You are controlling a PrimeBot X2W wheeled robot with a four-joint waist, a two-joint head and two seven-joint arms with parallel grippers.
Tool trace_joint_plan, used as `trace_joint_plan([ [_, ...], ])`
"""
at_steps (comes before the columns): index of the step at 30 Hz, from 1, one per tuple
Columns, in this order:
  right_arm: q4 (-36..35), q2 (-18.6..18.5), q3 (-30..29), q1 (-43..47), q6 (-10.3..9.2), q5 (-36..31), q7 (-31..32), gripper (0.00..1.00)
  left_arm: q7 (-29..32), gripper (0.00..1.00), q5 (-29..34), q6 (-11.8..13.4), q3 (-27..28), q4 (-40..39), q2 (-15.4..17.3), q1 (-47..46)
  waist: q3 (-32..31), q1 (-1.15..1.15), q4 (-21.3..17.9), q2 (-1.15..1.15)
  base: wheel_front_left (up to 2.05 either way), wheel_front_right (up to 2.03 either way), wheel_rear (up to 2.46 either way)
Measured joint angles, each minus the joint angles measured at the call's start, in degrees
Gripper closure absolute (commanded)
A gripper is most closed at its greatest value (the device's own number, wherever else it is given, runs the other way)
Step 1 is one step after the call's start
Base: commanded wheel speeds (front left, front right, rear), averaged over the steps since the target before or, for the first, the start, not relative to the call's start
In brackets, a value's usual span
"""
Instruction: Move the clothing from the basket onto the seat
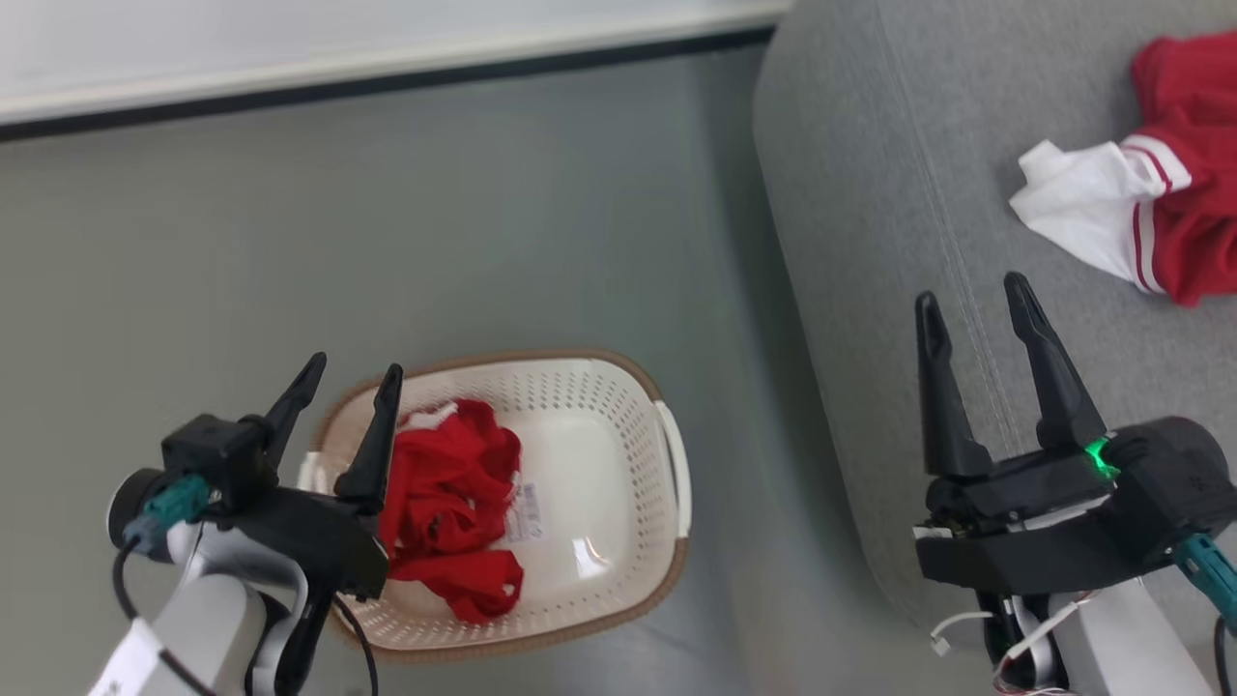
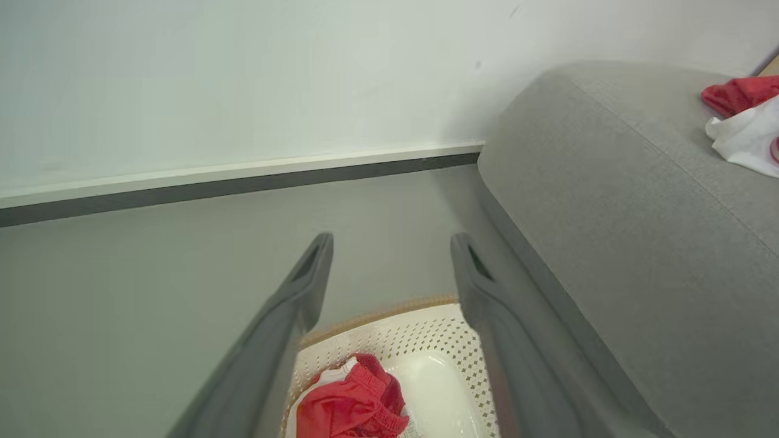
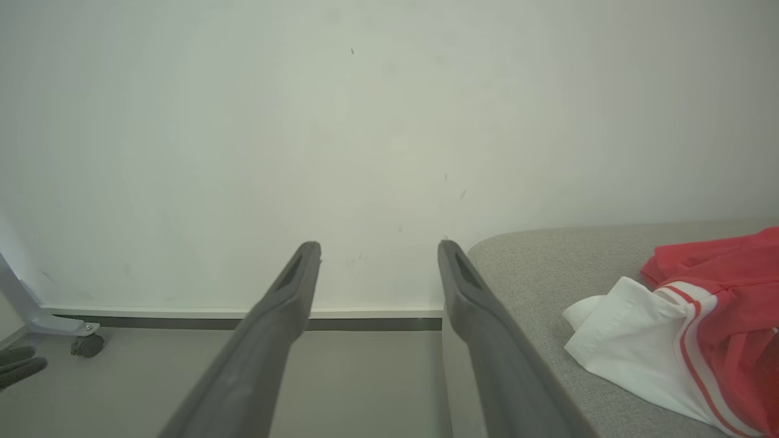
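Note:
A cream basket [image 1: 618,406] with a brown rim stands on the floor and holds a crumpled red garment [image 1: 449,507] with white parts, also seen in the left wrist view [image 2: 353,404]. A red garment with white panels and stripes [image 1: 1140,208] lies on the grey seat [image 1: 870,193] at the right, seen too in the right wrist view [image 3: 688,340]. My left gripper [image 1: 353,372] hangs open above the basket's left rim, empty. Open and empty as well, my right gripper [image 1: 971,290] hovers over the seat's front edge.
Grey floor surrounds the basket, with a white wall and dark baseboard [image 1: 387,82] behind. A caster wheel on a metal leg [image 3: 85,344] stands at the far left in the right wrist view. The seat's rounded side [image 2: 548,280] rises close to the basket's right.

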Motion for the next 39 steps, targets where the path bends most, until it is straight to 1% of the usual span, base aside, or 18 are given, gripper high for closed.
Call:
trace_joint_plan([
  [3, -0.4, 0.8, 1.0, -1.2, 0.11, -0.6, 0.0, 0.00, 1.4, 0.00, 0.0, -0.7, -0.4, 2.5, 0.3, -1.4, 2.3, 0.00, -1.5, 0.00, 0.00, 0.00, 0.00],
  [14, -1.6, 3.0, 2.8, -5.6, 0.25, -0.6, 0.0, 0.00, 6.8, 0.00, 0.8, -1.7, -1.3, 10.6, 2.6, -6.7, 10.7, 0.00, -7.4, 0.00, 0.00, 0.00, 0.00],
  [21, -1.7, 3.7, 3.2, -7.2, 0.15, -0.6, 0.0, 0.00, 9.4, 0.00, 2.2, -1.8, -2.1, 13.3, 3.0, -10.3, 15.7, 0.00, -10.2, 0.00, 0.00, 0.00, 0.00],
  [28, -0.9, 4.4, 4.6, -9.2, -0.11, -0.5, 0.0, 0.00, 11.6, 0.00, 3.7, -2.7, -3.4, 18.8, 4.7, -12.5, 21.6, 0.00, -13.6, 0.00, 0.00, 0.00, 0.00],
  [33, -0.7, 4.6, 5.4, -10.0, -0.19, 0.0, 0.0, 0.00, 12.7, 0.00, 4.4, -2.8, -4.0, 21.1, 4.9, -14.9, 24.8, -0.01, -15.2, 0.00, 0.00, 0.00, 0.00],
  [39, -0.5, 4.8, 6.0, -11.0, -1.11, 0.2, 0.0, 0.00, 15.1, 0.00, 7.3, -2.8, -6.6, 24.8, 4.2, -18.0, 28.1, -0.01, -16.4, 0.00, 0.00, 0.00, 0.00],
])
